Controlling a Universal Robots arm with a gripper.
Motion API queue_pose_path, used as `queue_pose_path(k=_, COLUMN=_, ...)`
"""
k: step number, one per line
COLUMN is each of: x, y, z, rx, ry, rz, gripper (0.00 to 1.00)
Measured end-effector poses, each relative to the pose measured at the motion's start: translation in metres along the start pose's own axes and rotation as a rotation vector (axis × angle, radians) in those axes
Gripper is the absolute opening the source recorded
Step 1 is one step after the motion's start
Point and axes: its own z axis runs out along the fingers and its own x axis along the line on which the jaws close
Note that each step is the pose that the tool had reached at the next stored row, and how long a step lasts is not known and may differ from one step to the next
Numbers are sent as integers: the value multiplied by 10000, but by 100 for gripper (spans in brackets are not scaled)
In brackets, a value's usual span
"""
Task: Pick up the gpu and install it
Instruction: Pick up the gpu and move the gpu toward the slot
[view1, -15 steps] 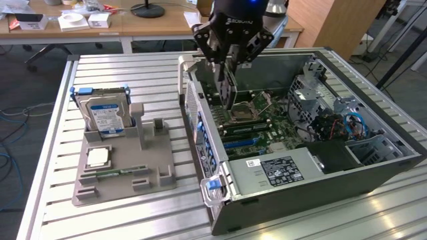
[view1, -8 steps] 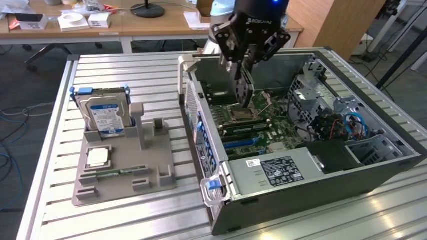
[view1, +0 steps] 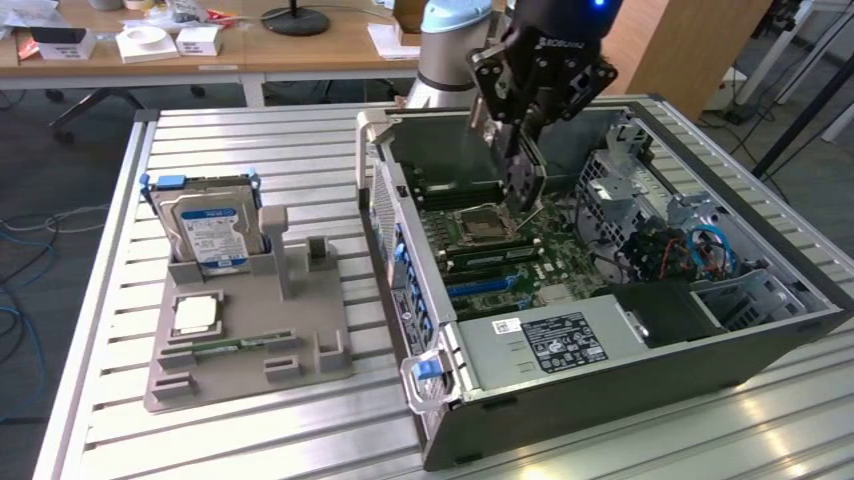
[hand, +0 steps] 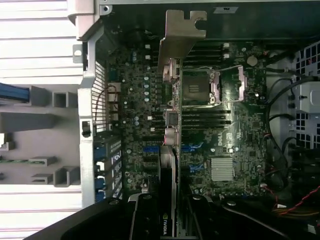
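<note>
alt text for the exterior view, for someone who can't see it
A robot arm's gripper holds the gpu hanging down over the motherboard of an open computer case lying on a slatted metal table. At the exterior view's left, a grey holder carries a blue-labelled hard drive.

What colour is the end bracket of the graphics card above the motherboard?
Grey metal; the bracket of the graphics card shows best in the wrist view.

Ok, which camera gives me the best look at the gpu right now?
The wrist view: the gpu runs edge-on out of the gripper, its grey bracket clear, with the motherboard behind. The exterior view shows the gpu as a thin card hanging from the gripper over the open case.
</note>
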Motion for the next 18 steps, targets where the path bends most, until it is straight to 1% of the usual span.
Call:
queue_pose_path(k=3, x=-136, y=6, z=3, rx=-2, ry=-11, rz=0, gripper=27)
queue_pose_path(k=5, x=-210, y=10, z=8, rx=-4, ry=-32, rz=1, gripper=27)
queue_pose_path(k=7, x=-230, y=12, z=27, rx=-9, ry=-63, rz=-3, gripper=27)
queue_pose_path(k=8, x=-233, y=14, z=37, rx=-10, ry=-68, rz=-2, gripper=27)
queue_pose_path(k=11, x=-268, y=24, z=59, rx=-6, ry=-68, rz=-2, gripper=27)
queue_pose_path(k=15, x=-376, y=54, z=74, rx=-5, ry=-68, rz=-2, gripper=27)
queue_pose_path(k=18, x=-427, y=85, z=94, rx=-8, ry=-69, rz=-3, gripper=27)
